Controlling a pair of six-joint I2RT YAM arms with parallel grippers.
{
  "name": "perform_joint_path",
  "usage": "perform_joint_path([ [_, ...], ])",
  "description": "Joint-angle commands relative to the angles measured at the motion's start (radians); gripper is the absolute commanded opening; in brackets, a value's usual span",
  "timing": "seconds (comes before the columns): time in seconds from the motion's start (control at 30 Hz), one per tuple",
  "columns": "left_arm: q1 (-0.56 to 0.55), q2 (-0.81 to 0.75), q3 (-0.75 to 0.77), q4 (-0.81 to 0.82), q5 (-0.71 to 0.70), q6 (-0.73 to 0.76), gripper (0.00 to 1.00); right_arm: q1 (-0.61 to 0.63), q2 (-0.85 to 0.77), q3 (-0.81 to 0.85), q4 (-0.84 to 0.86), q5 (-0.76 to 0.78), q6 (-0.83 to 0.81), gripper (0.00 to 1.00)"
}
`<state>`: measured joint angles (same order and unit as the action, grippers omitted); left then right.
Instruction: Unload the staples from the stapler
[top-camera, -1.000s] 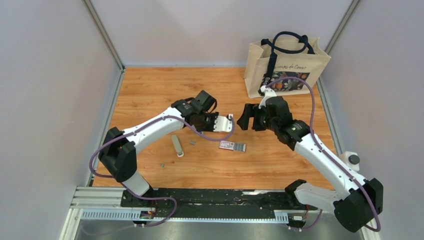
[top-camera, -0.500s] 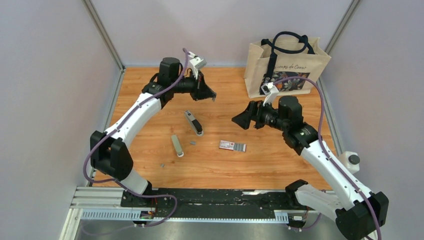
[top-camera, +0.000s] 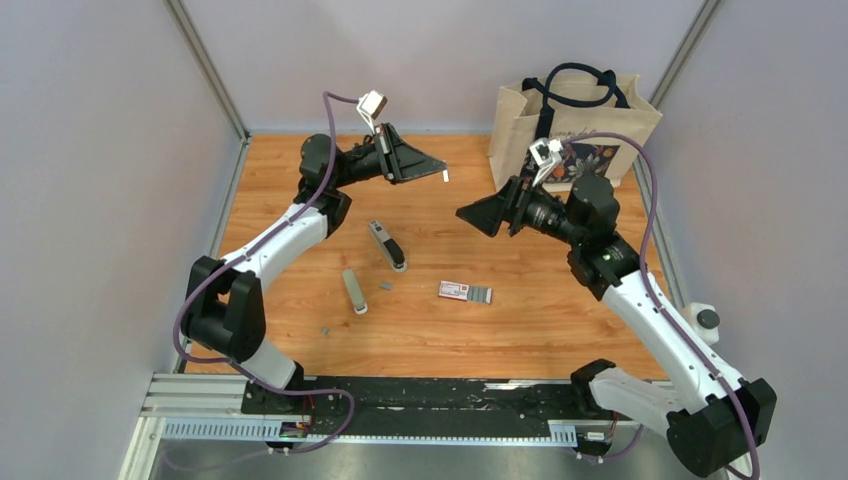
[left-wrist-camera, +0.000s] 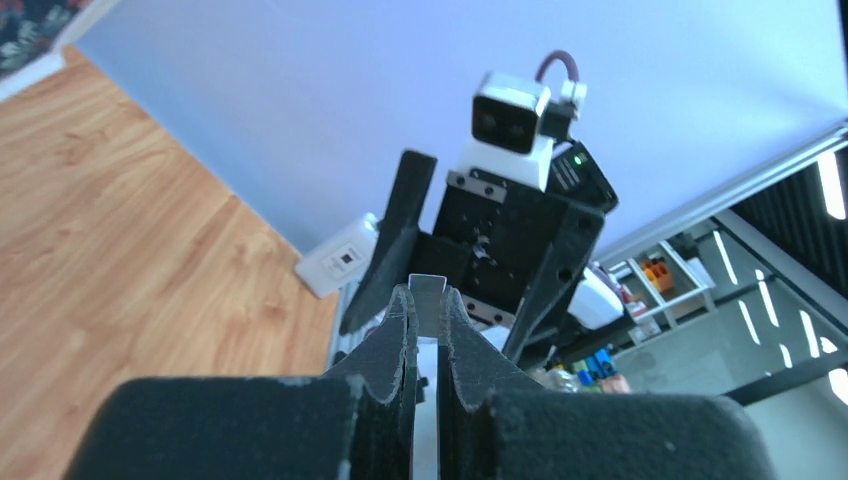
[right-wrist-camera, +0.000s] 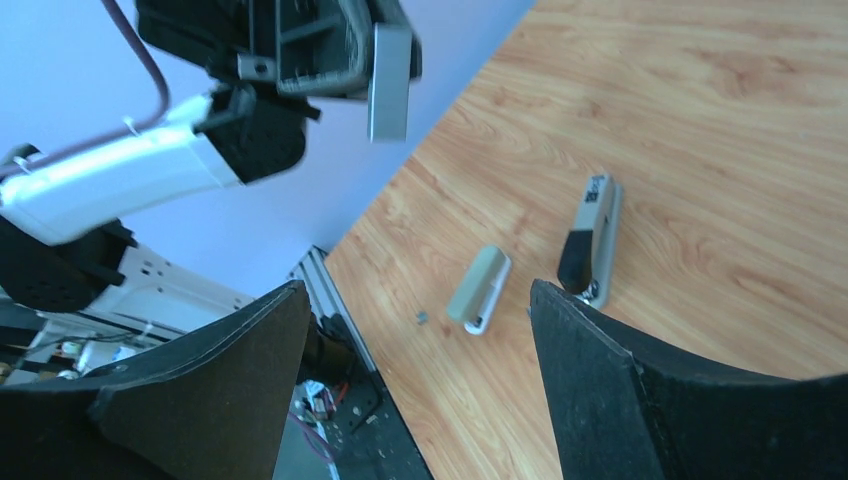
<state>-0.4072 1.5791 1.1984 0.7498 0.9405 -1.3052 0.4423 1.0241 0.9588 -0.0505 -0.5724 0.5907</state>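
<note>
Stapler (top-camera: 387, 245): flat on tabletop (top-camera: 560, 320), between the arms.
Staples (top-camera: 441, 175): thin silvery strip, pinched in left jaws, aloft.
Right jaws: spread, facing strip.
Nearby: pale grey bar (top-camera: 354, 291), red-white box (top-camera: 465, 292).
Tote bag (top-camera: 575, 115): back right, contents unseen.

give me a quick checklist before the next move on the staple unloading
1. Left gripper shut on the silvery strip, apparently staples: ok.
2. Right gripper open and empty: ok.
3. Stapler lying on the table, touched by neither gripper: ok.
4. Both grippers raised off the table and apart from each other: ok.
5. Stapler fully emptied: cannot tell.
</note>
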Motion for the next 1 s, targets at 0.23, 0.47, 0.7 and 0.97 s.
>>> perform_joint_path([
  [0.23, -0.028, -0.06, -0.099, 0.247, 0.023, -0.175, 0.0, -0.043, 0.085, 0.11, 0.255, -0.129, 0.207, 0.76],
  [0.47, -0.044, -0.053, -0.095, 0.255, 0.03, -0.163, 0.0, -0.043, 0.129, 0.116, 0.305, -0.141, 0.25, 0.7],
  [0.7, -0.045, -0.054, -0.105, 0.255, 0.038, -0.154, 0.0, -0.04, 0.145, 0.1, 0.331, -0.141, 0.273, 0.49],
  [0.97, -0.048, -0.056, -0.109, 0.233, 0.035, -0.137, 0.0, -0.039, 0.156, 0.089, 0.363, -0.144, 0.296, 0.46],
])
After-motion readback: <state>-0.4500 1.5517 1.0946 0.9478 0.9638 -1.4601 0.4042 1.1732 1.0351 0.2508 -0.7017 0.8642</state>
